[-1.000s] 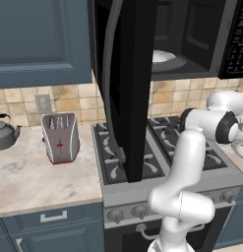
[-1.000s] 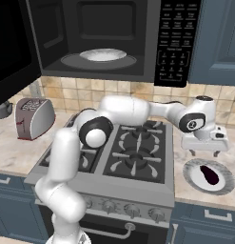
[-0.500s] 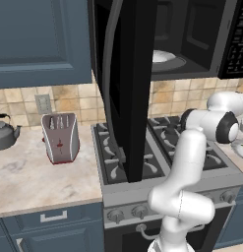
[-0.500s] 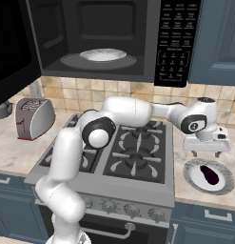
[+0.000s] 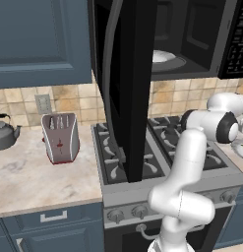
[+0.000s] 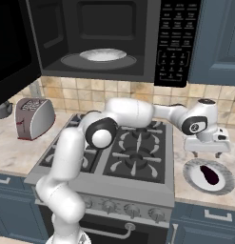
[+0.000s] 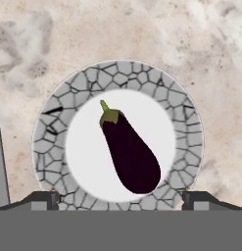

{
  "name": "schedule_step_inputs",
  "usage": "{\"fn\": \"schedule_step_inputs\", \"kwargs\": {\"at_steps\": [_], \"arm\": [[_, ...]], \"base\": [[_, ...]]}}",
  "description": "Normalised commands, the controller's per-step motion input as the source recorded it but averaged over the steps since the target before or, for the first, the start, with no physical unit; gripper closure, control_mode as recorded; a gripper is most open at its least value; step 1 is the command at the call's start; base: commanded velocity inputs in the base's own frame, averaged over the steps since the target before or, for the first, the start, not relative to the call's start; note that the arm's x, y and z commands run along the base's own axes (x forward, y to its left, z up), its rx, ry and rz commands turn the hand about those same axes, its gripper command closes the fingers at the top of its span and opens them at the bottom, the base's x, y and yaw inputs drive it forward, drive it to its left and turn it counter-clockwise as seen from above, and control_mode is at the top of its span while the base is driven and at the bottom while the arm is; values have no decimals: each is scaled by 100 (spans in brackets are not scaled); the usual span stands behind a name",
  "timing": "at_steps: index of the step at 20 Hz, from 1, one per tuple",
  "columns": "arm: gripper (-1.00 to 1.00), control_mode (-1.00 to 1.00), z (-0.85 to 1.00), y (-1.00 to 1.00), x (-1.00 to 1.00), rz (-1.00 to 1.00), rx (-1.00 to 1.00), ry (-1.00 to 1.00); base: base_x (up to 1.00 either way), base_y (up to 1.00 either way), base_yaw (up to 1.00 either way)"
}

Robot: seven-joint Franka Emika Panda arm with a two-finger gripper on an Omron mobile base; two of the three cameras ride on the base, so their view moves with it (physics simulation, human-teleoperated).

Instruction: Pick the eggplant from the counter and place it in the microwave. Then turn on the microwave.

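— What do I get on the left base view?
— The microwave [image 5: 157, 54] door hangs wide open over the stove [image 5: 157, 147]; a toaster [image 5: 60, 138] stands on the counter [image 5: 39, 177].
— And my right base view?
— My gripper [image 6: 207, 153] hovers above a plate [image 6: 191, 177], fingers spread apart, holding nothing. The eggplant [image 6: 210, 175] lies on that plate.
— Hand view?
— I look straight down: eggplant [image 7: 128, 153] in the plate's white middle, fingertips [image 7: 44, 200] wide at either side.

Kitchen — gas stove [image 6: 133, 152], microwave [image 6: 114, 38], toaster [image 6: 33, 118]
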Motion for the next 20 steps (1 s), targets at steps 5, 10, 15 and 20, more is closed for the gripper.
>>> {"fn": "schedule_step_inputs", "kwargs": {"at_steps": [5,10,15,20], "arm": [[-100,-100,-5,-8,8,0,0,0],[-100,-100,-3,-10,5,0,0,0],[-100,-100,-6,-10,2,0,0,0],[-100,-100,-7,-9,0,0,0,0]], "base": [[0,0,0],[0,0,0],[0,0,0],[0,0,0]]}}
